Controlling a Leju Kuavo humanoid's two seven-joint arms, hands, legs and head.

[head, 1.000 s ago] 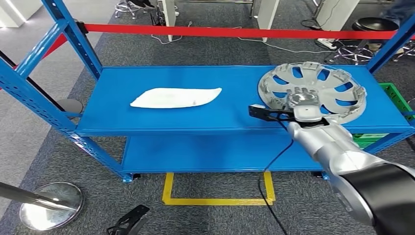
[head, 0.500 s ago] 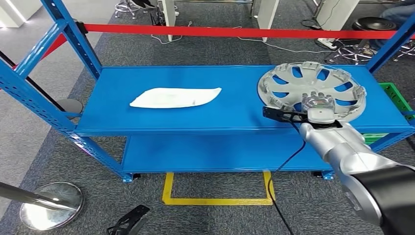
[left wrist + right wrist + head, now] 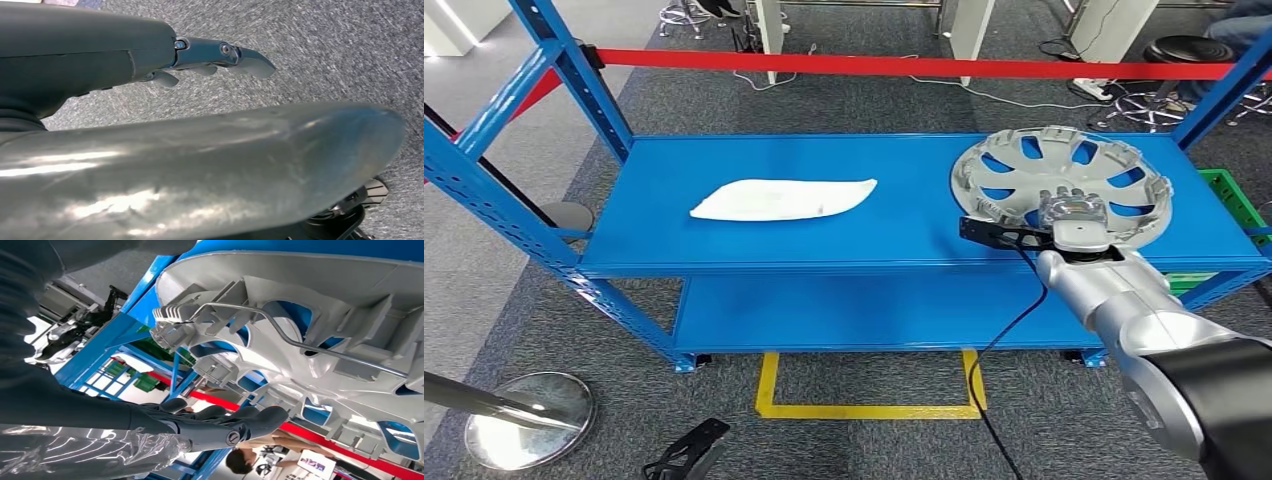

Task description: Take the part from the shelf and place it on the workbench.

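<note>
One wheel cover [image 3: 1061, 183] lies flat at the shelf's [image 3: 754, 240] right end; the right hand [image 3: 1072, 212] reaches over its near rim, fingers [image 3: 235, 422] seemingly loose, probably seeking a grip there.

You have one silver wheel cover [image 3: 1060, 178] beneath the right hand [image 3: 1072, 212], and one white curved panel well left.

no readable text, labels, brand names, numbers or signs on anything in view
</note>
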